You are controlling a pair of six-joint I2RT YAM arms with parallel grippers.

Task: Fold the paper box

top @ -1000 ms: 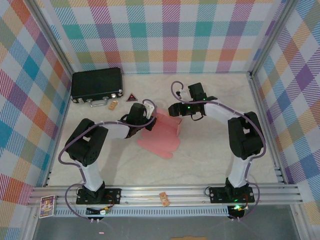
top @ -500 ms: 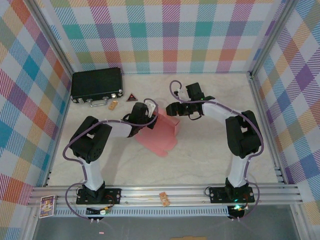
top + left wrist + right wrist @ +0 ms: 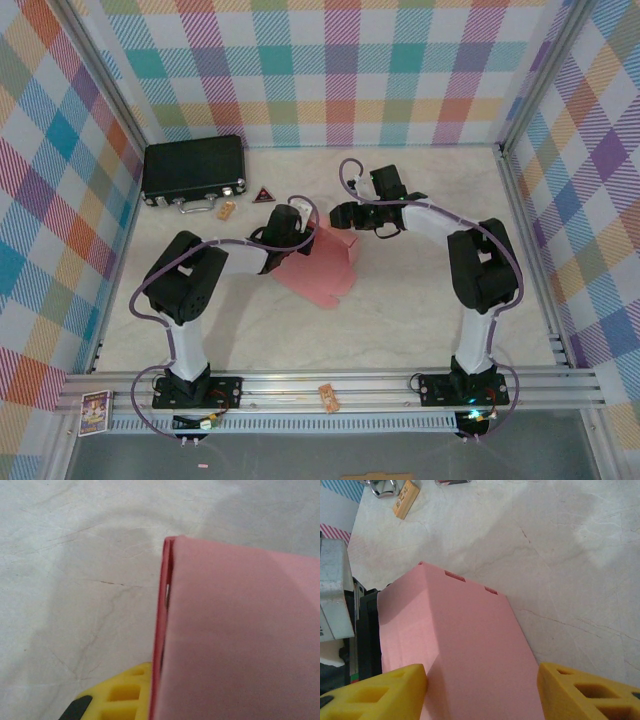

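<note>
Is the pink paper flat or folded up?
Partly folded. The paper box has one panel raised off the table, and the left wrist view shows two layers doubled along an edge.

Counting what's sitting on the desk [image 3: 420,300] right now: one pink paper box [image 3: 325,268], one black hard case [image 3: 194,168] and one small dark triangle [image 3: 264,195] with a red edge. I'm getting two for the little wooden blocks, one wooden block [image 3: 227,209] lying by the case and a second one [image 3: 329,397] sitting on the front rail. One printed card [image 3: 95,411] is lying at the front left corner. Two arms are reaching in, so that's two tools: the left tool [image 3: 298,238] and the right tool [image 3: 336,213].
</note>
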